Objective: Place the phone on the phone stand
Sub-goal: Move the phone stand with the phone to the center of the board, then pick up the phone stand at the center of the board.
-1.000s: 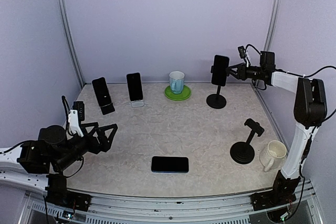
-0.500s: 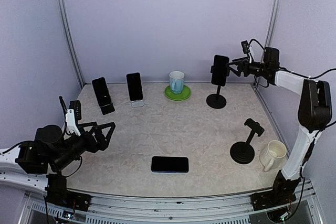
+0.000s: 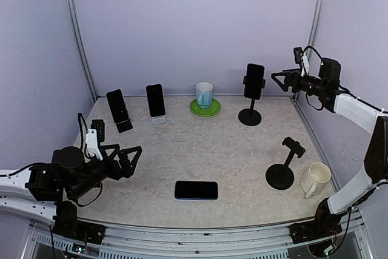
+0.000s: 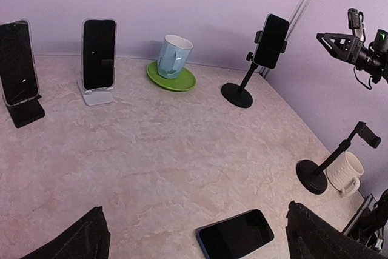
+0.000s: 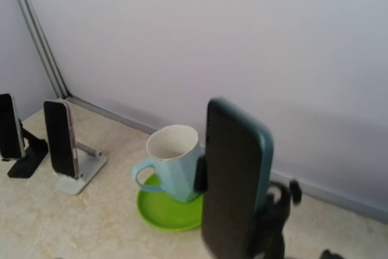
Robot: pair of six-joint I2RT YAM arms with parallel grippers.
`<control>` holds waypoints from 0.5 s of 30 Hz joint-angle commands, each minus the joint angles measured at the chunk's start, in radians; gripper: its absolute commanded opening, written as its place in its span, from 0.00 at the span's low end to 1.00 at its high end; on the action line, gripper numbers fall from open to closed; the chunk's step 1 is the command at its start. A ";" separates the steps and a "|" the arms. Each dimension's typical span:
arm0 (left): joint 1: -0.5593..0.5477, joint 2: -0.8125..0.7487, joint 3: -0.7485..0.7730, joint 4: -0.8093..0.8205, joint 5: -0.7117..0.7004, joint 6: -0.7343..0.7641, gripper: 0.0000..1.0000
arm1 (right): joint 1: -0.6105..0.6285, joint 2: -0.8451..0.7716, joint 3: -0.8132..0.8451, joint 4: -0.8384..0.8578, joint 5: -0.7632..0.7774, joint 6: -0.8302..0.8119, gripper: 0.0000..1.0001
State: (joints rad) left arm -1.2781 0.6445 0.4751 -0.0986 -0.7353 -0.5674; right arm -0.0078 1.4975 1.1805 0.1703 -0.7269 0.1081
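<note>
- Top view: the right gripper [image 3: 277, 82] hangs in the air just right of the clamped phone [image 3: 254, 81], clear of it, jaws spread and holding nothing.
- The clamped phone stands upright in the tall stand [image 3: 250, 117] at the back right of the surface [image 3: 242, 150].
- The left gripper [image 3: 133, 159] is well above the surface at the near left, jaws spread wide and empty.
- A flat phone [image 3: 196, 190] lies near the front centre. A bare stand [image 3: 282, 171] is at the right, with a mug [image 3: 315, 179] just beside it.
- Left wrist view: the flat phone lies low in the view between this gripper's two fingers, apart from both. Two propped phones [image 4: 99, 54] and a cup [image 4: 173, 57] on a saucer [image 4: 171, 80] are at the back.
- Right wrist view: the clamped phone fills the foreground, upright in its clamp. The cup and saucer are behind it.
</note>
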 commanded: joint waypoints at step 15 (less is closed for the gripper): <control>-0.006 0.077 -0.025 0.143 0.057 0.040 0.99 | 0.070 -0.629 -0.418 -0.125 0.263 0.154 0.89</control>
State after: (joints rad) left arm -1.2785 0.7242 0.4587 0.0036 -0.6930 -0.5449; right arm 0.0414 0.9405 0.7937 0.1364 -0.5419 0.2501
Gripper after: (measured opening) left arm 0.988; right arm 0.885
